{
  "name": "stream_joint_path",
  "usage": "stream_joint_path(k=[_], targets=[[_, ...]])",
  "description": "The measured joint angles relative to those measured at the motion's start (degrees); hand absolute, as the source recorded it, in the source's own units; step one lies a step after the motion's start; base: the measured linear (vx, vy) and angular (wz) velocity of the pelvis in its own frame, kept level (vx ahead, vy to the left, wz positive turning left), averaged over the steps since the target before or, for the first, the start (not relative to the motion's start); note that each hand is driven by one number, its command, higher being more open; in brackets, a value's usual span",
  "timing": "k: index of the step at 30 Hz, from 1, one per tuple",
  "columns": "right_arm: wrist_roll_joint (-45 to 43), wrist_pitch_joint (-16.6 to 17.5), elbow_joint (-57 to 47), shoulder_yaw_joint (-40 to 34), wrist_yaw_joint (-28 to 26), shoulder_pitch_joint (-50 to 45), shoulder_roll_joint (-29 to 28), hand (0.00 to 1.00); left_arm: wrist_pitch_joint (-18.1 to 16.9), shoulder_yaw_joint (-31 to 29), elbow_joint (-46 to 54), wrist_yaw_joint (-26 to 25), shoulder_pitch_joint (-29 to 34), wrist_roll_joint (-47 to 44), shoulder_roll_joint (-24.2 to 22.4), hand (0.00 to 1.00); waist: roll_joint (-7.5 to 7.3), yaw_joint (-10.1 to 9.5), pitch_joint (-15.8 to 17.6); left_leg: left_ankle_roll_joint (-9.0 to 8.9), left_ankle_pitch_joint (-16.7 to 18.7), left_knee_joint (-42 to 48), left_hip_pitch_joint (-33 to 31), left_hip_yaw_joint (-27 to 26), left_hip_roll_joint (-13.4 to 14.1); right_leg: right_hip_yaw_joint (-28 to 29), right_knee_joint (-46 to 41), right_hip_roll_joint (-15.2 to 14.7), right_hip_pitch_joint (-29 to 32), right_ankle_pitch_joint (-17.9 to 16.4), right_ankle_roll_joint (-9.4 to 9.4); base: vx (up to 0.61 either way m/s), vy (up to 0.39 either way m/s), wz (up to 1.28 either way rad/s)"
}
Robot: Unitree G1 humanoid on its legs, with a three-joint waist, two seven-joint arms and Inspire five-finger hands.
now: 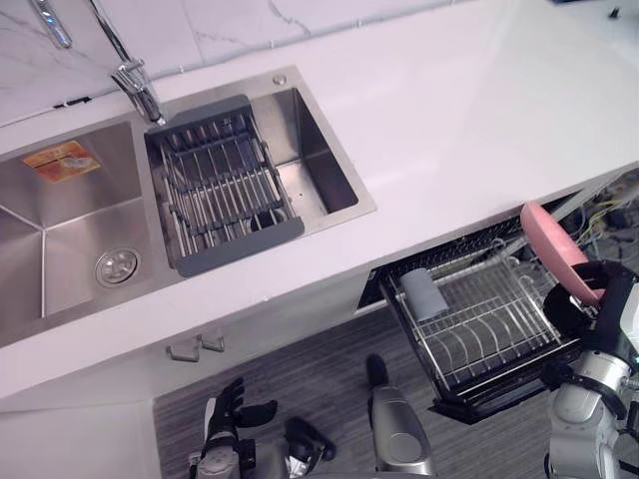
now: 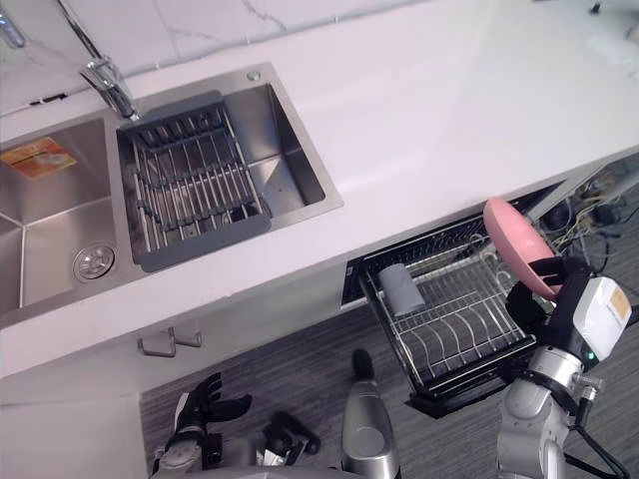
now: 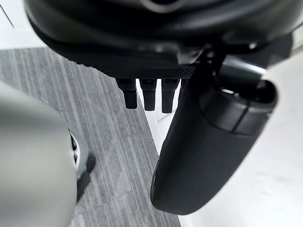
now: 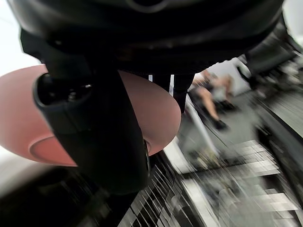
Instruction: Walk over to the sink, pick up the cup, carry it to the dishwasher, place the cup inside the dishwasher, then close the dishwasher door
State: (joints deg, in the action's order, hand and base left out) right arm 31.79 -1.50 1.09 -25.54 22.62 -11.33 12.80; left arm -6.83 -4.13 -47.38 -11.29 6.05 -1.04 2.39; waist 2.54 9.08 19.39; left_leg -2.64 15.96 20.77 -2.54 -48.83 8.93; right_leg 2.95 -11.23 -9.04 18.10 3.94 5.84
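Right hand (image 1: 591,299) is clamped on a pink bowl (image 1: 552,247). The wrist view shows the thumb (image 4: 109,142) across its front face and fingers behind it, so it's a pinch grip. No cup as such; the item in hand reads as a shallow bowl, held tilted on edge, rim up.

Directly below and inboard of that hand is the pulled-out dishwasher rack (image 1: 479,334), wire tines exposed. A grey container (image 1: 424,292) sits in the rack corner furthest from the hand. Can't tell whether the bowl touches the rack wires. The white countertop (image 1: 479,120) edge overhangs just behind the bowl.

The sink (image 1: 319,160) is well away from the right hand, across the counter. A dark drain rack (image 1: 225,185) spans its near basin, with the faucet (image 1: 135,85) behind that.

Right arm is raised from low down, wrist bent, palm side towards the rack.

Left hand (image 1: 225,409) hangs low over the grey floor (image 1: 319,374), well apart from everything, fingers (image 3: 149,94) straight and relaxed, holding nothing.
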Motion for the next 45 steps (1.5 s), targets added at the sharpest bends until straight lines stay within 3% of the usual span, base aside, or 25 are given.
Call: stream_joint_path(k=[3,8,12,13,22,32,34,38,40,45], targets=[[-5.0,-1.0,4.0,0.0,-0.6,1.1,-0.2,0.30,0.0,0.0,0.7,-0.1,-0.7,-0.1,-1.3,0.90,1.09,-0.76,1.6,0.34,0.1,0.9,-1.4,-0.5,0.8,-0.7,-1.0,0.2,2.0,0.0,0.01,0.03,0.001,-0.09],[-10.4,-1.1,4.5,0.1,-0.9,3.2,-0.7,0.30,-0.7,0.9,2.4,-0.1,-5.4,-0.9,-1.9,0.90,0.97,-2.44,5.4,1.09,0.5,3.4,-4.6,-0.7,3.1,-3.1,-2.7,0.5,5.2,-0.1,-0.89,0.03,-0.033,-0.06],[-12.6,-1.1,5.8,0.2,-0.9,7.6,-0.7,0.30,-1.2,1.8,3.1,-0.1,-8.8,-1.5,-2.5,0.90,0.98,-3.90,6.0,1.48,0.3,4.6,-6.9,-0.9,4.5,-3.6,-4.1,1.2,7.9,0.6,-0.80,0.04,-0.046,-0.06],[-12.7,-1.1,6.4,0.3,-0.9,9.0,-0.7,0.90,-1.3,1.8,3.3,-0.1,-9.3,-1.7,-2.8,0.90,0.93,-4.03,6.3,1.54,0.3,4.7,-6.9,-0.9,4.7,-3.9,-4.3,1.2,8.0,0.6,-0.83,0.03,-0.045,-0.02],[-17.8,-1.6,10.4,0.1,0.2,15.2,-0.2,0.90,-1.6,2.3,3.3,-1.3,-12.7,-2.3,-3.5,0.90,0.62,-6.68,7.1,1.52,0.3,4.5,-7.8,-0.8,4.8,-4.6,-5.0,1.2,9.1,0.6,-0.87,0.00,-0.009,-0.01],[-21.2,-1.7,11.9,-0.3,0.1,17.5,0.2,0.90,-1.6,2.4,3.3,-1.6,-13.8,-2.3,-3.2,0.90,-0.26,-6.97,7.6,1.87,0.0,4.6,-7.3,-0.3,4.5,-4.9,-6.4,0.6,8.9,0.6,-0.86,-0.01,-0.014,0.02],[-21.5,-1.8,10.1,-0.3,0.0,17.0,0.2,0.90,-1.6,2.4,3.3,-1.6,-14.0,-2.3,-3.2,0.90,-0.32,-6.96,7.7,1.89,0.0,4.7,-7.1,-0.4,4.5,-4.9,-6.4,0.7,8.7,0.5,-0.90,-0.03,-0.035,0.00],[-21.5,-1.6,-6.0,-0.3,0.1,8.9,-1.8,0.90,-1.3,1.8,3.3,-1.7,-14.2,-2.3,-3.1,0.90,-1.02,-6.73,8.1,1.73,0.1,5.0,-5.6,-0.5,4.9,-5.1,-6.3,1.0,7.1,-0.1,-1.26,-0.01,-0.036,-0.02],[-21.6,0.8,-14.6,-1.3,0.1,1.9,-3.6,0.90,-1.0,1.2,3.3,-1.6,-13.8,-2.2,-2.9,0.90,-2.44,-6.54,8.0,1.16,0.5,5.5,-3.7,-0.5,5.8,-5.6,-6.2,1.4,5.0,-0.8,-1.60,0.01,-0.022,-0.02],[-24.1,3.3,-19.7,-4.8,-0.7,-5.5,-7.4,0.90,0.0,-0.9,3.3,-0.9,-12.5,-2.0,-2.9,0.90,-5.04,-5.09,6.9,0.51,0.9,5.5,-1.4,-0.7,6.5,-6.0,-6.3,2.2,2.8,-1.7,-1.92,0.04,-0.029,-0.05]])
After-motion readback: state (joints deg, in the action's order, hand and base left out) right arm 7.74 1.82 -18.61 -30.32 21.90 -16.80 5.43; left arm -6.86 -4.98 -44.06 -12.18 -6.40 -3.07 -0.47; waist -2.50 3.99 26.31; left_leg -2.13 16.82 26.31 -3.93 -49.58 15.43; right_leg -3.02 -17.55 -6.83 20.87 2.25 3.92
